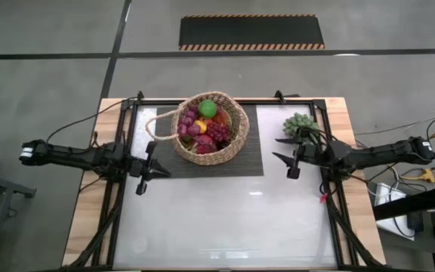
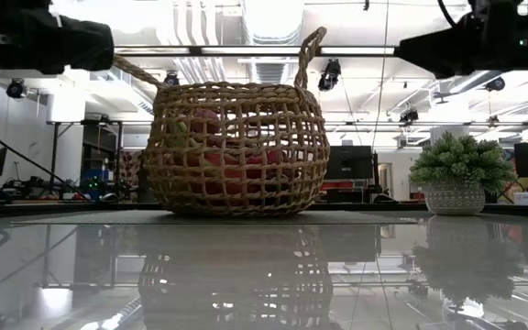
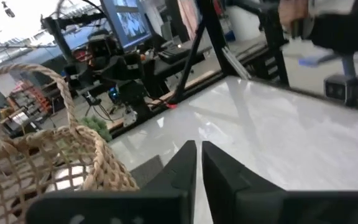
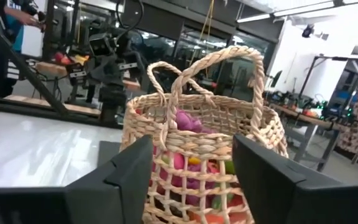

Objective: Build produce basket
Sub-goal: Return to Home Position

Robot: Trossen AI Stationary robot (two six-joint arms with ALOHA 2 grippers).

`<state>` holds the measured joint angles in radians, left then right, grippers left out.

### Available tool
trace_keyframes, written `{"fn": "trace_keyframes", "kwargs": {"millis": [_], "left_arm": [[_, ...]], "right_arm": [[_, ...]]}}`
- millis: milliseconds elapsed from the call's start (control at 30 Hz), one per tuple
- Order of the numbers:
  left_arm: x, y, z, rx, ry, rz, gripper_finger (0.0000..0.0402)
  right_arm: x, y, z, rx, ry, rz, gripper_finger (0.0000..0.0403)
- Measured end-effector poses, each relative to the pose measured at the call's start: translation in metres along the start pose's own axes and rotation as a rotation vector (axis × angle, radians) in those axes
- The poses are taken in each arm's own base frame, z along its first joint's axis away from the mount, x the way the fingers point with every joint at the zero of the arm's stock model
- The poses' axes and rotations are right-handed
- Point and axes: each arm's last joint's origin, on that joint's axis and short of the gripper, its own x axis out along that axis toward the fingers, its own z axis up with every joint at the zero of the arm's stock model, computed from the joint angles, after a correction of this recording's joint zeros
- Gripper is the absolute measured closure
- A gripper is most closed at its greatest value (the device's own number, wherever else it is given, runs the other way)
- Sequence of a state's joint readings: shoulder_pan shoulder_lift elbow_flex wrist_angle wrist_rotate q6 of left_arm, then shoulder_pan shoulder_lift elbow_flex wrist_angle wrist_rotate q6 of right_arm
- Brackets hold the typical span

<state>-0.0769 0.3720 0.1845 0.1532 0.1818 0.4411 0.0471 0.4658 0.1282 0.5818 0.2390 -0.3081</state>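
Observation:
The woven basket [image 1: 211, 153] stands on a dark mat in the far middle of the table, one loop handle leaning out to the left, the other upright. It holds the produce: a green apple [image 1: 208, 109], purple grapes [image 1: 218, 133], pink and yellow pieces. The basket [image 2: 236, 151] also fills the middle of the low view. My left gripper [image 1: 165, 171] hovers left of and nearer than the basket, shut, with the basket [image 3: 55, 162] beside its fingers [image 3: 199, 149]. My right gripper [image 1: 278, 148] hovers right of the basket, open, pointing at the basket [image 4: 197, 124] past its spread fingers [image 4: 191, 142].
A spiky grey-green plant [image 1: 299, 124] in a pale pot [image 2: 455, 197] stands at the table's far right, close behind my right arm. The dark mat [image 1: 257, 163] lies under the basket. The glossy white tabletop [image 1: 232, 219] stretches toward the near edge, framed by black rails.

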Motion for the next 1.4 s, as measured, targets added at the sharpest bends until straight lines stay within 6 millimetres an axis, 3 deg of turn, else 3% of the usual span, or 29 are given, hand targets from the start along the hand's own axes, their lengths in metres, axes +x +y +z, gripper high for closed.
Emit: {"fn": "trace_keyframes", "kwargs": {"millis": [233,600,1033,1200,1400], "left_arm": [[-0.012,0.002,0.009,0.014,-0.168,0.088,0.0401],[-0.031,-0.004,-0.005,-0.003,-0.173,0.223,0.0402],[-0.023,-0.014,-0.029,-0.091,-0.093,0.183,0.0402],[-0.021,-0.014,-0.029,-0.205,-0.101,0.163,0.0401],[-0.019,-0.015,-0.032,-0.210,-0.073,0.155,0.0401]], "right_arm": [[-0.020,-0.007,0.006,0.000,-0.136,-0.046,0.0244],[-0.037,-0.010,0.003,-0.052,-0.217,-0.082,0.0303],[-0.047,-0.009,0.000,-0.072,-0.255,-0.006,0.0339],[-0.048,-0.007,0.001,-0.053,-0.306,0.086,0.0344],[-0.048,-0.006,0.000,-0.021,-0.297,0.093,0.0346]]}}
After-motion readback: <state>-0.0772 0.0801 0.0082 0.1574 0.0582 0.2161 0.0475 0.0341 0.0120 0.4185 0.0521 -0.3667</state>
